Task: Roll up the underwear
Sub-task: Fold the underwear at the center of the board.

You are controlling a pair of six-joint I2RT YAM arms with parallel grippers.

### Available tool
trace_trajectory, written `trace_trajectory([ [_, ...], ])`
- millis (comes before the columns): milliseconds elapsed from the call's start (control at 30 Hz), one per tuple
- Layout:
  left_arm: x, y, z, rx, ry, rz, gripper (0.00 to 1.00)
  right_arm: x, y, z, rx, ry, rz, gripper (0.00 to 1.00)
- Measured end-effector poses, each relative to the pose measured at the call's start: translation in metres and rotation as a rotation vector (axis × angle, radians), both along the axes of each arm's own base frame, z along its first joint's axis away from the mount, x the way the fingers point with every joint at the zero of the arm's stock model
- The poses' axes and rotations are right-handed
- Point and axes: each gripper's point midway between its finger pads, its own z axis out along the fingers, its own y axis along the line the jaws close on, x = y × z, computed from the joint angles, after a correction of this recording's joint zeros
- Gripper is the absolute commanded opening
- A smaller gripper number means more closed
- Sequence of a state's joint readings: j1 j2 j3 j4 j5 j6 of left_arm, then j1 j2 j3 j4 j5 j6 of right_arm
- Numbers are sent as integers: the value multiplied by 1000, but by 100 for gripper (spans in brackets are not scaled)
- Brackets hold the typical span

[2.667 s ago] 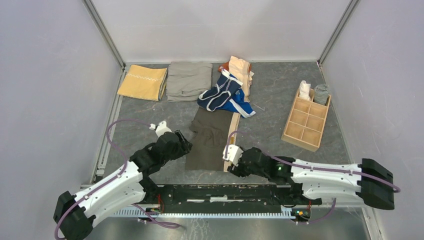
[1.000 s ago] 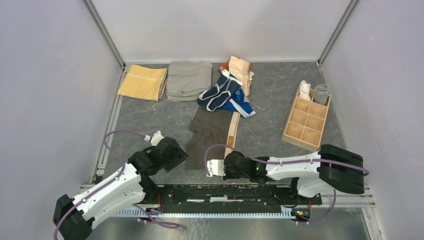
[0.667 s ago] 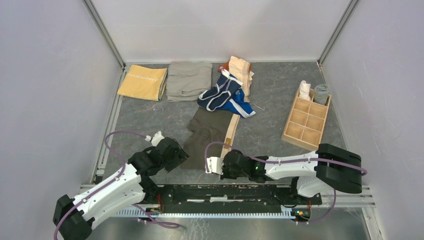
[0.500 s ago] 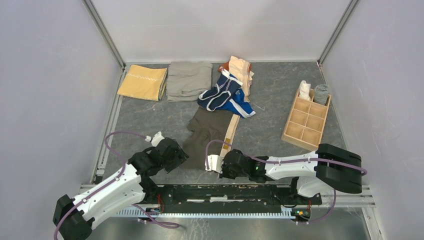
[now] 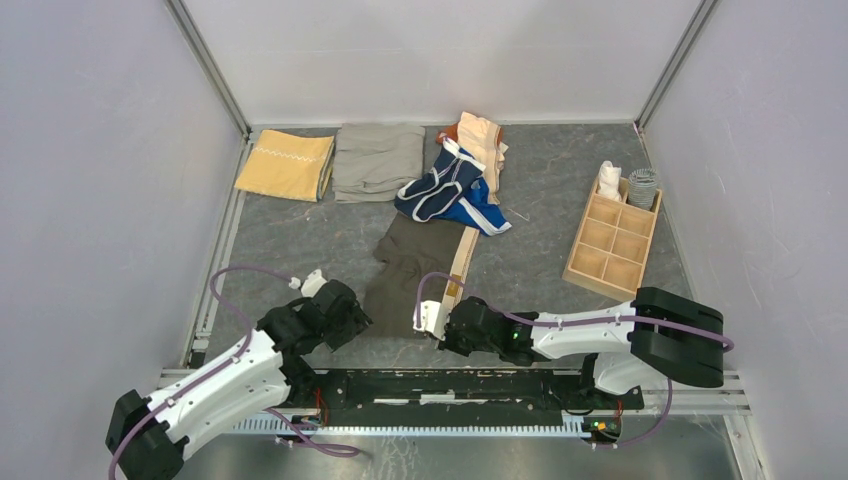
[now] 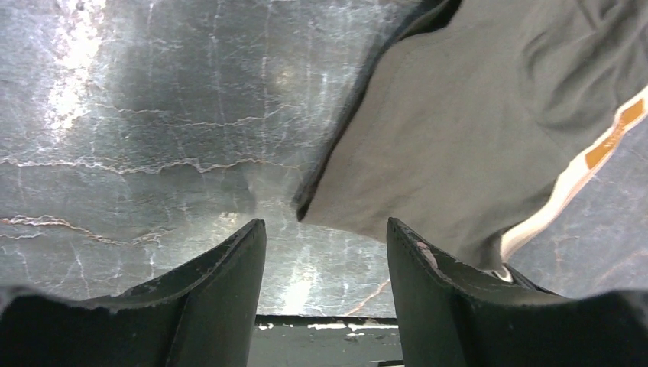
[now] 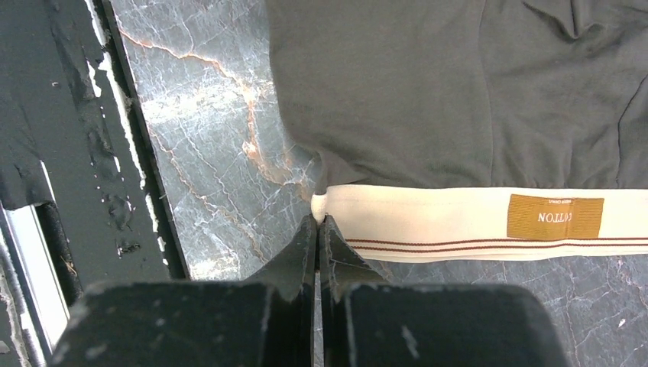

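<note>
The dark grey-brown underwear (image 5: 415, 265) lies flat on the table (image 5: 300, 235), in the middle toward the near edge. Its long axis runs away from the arm bases, with the tan waistband (image 5: 462, 262) down its right side. What matters for us is that the near short end faces both tools, so we reckon a roll would go from there outward. The right tool (image 7: 317, 222) is closed tight, tips right at the waistband's near end, but we can't tell if it's actually got fabric. The left tool (image 6: 325, 229) has its jaws apart, holding nothing, with the near-left corner just ahead of the gap. So it's one tool per corner, both about equally near.
</note>
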State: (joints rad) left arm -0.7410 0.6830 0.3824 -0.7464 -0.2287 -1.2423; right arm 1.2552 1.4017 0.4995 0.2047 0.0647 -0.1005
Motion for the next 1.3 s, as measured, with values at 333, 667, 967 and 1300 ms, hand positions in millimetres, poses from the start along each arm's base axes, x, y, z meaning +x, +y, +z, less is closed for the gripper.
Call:
trace_trajectory([
  [333, -6, 0, -17, 9, 40, -11, 47, 0, 0, 0, 9, 5, -7, 0],
  [667, 1, -7, -21, -16, 16, -13, 34, 0, 1, 0, 14, 4, -7, 0],
  [967, 11, -10, -23, -13, -14, -2, 4, 0, 0, -1, 7, 6, -7, 0],
  [1300, 10, -3, -16, 6, -27, 11, 2, -3, -4, 0, 5, 18, -10, 0],
])
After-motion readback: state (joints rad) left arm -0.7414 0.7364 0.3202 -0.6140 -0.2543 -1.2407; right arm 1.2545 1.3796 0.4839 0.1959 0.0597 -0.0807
